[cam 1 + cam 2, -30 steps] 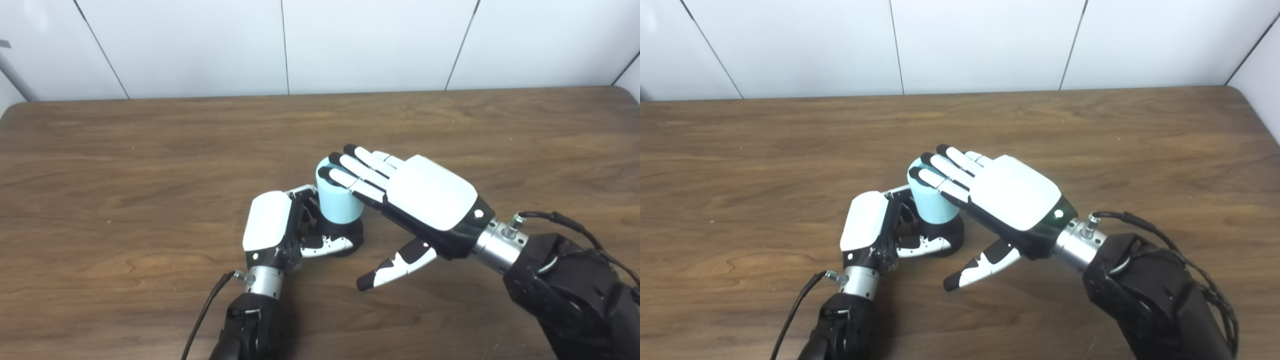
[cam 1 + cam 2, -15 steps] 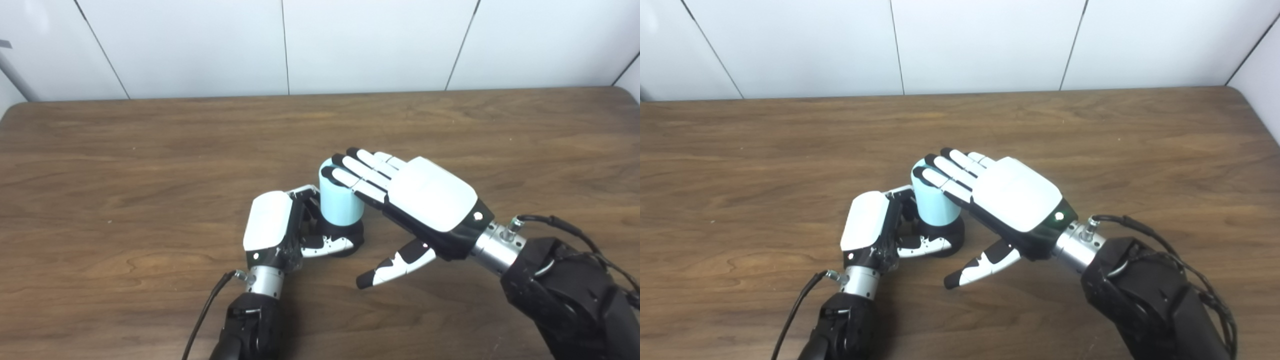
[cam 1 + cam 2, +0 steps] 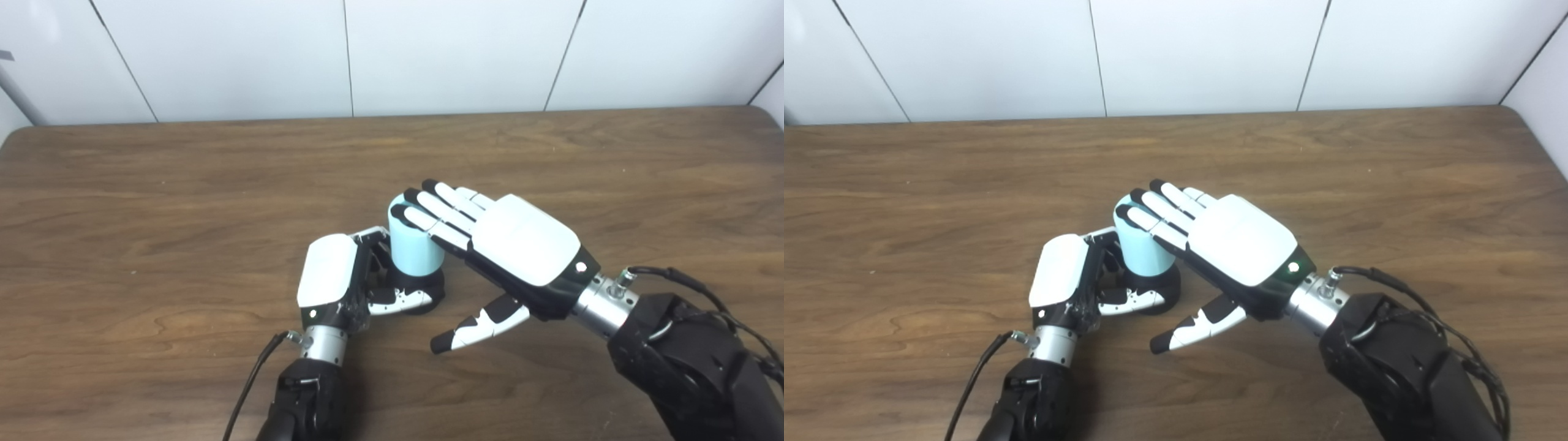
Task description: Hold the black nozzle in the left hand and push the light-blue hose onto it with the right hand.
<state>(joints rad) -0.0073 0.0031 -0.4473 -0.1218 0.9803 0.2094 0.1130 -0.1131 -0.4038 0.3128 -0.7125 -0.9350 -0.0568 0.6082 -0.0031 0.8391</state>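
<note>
The light-blue hose (image 3: 415,248), a short upright cylinder, stands on the black nozzle (image 3: 422,286) in the middle of the wooden table. My left hand (image 3: 334,278) is shut around the nozzle's base, thumb across its front. My right hand (image 3: 502,245) is open and flat, palm down, with its fingers (image 3: 432,211) lying on the hose's top edge. Its thumb hangs free below, touching nothing. In the right eye view the hose (image 3: 1145,251) and the left hand (image 3: 1062,282) stand the same way.
The brown wooden table (image 3: 184,184) spreads wide on all sides of the hands. A white panelled wall (image 3: 343,55) rises behind its far edge. A black cable runs from my left wrist (image 3: 254,373).
My right hand has shifted slightly down and left, its fingers staying on the hose's top. The hose, the nozzle and the left hand have not visibly moved.
</note>
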